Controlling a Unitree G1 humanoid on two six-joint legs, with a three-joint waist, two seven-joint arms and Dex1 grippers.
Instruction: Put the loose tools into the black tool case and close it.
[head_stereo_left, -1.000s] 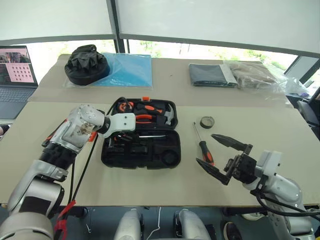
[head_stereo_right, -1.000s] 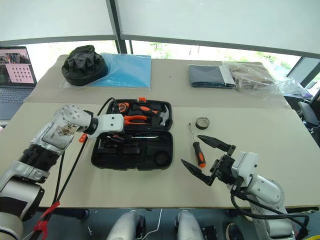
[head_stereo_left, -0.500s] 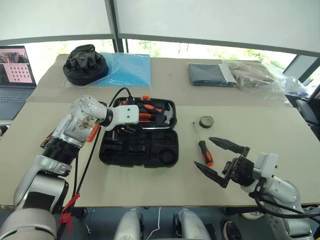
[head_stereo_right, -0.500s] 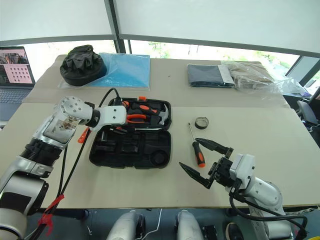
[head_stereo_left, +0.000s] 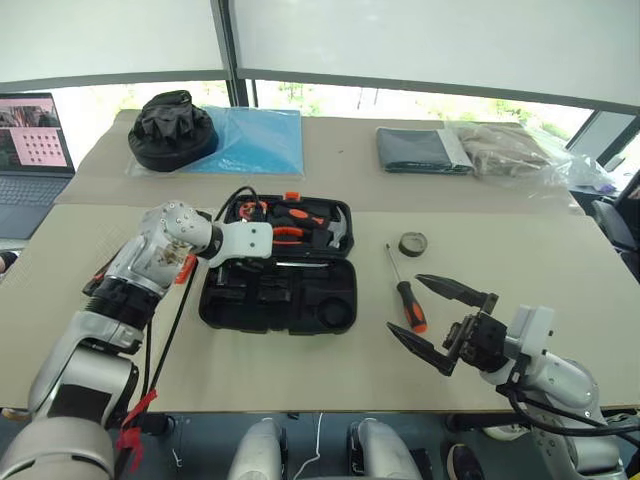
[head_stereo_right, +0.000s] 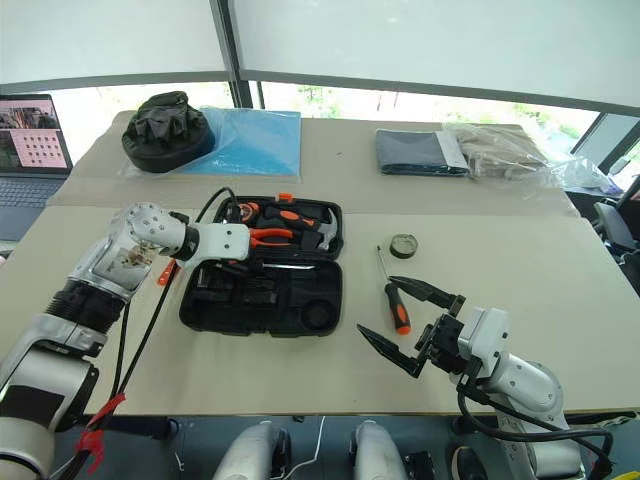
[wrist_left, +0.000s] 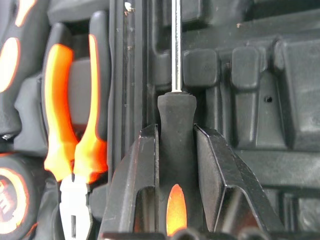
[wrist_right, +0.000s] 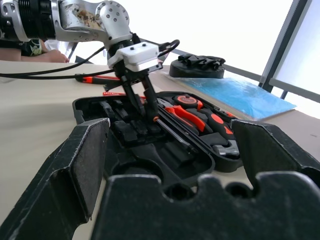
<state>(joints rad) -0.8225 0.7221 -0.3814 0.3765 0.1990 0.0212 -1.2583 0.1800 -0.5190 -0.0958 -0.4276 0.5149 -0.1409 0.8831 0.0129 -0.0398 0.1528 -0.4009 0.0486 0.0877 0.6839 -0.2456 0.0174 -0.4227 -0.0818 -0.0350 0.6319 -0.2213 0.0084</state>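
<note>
The black tool case (head_stereo_left: 345, 288) lies open in the middle of the table. My left gripper (wrist_left: 176, 127) is shut on a black-and-orange screwdriver (wrist_left: 176, 107) and holds it low over the case's middle strip, with the shaft (head_stereo_left: 300, 265) pointing right. I cannot tell whether it rests in a slot. My right gripper (head_stereo_right: 374, 305) hangs open and empty near the table's front right. Just beyond it lie a second screwdriver (head_stereo_left: 408, 298) and a small black tape roll (head_stereo_left: 414, 243). An orange tool (wrist_right: 97, 79) lies left of the case, partly hidden by my left arm.
Orange pliers (head_stereo_left: 290, 235), a hammer (head_stereo_left: 336, 232) and a tape measure (head_stereo_left: 250, 212) sit in the case's far half. At the back stand a black fabric bundle (head_stereo_left: 172, 128), a blue sheet (head_stereo_left: 255, 140), a grey folded cloth (head_stereo_left: 420, 150) and a plastic bag (head_stereo_left: 510, 150). A laptop (head_stereo_left: 30, 150) is far left.
My left wrist tipped up briefly and has settled back low over the case, still gripping the screwdriver. The right gripper has stayed open in the same place.
</note>
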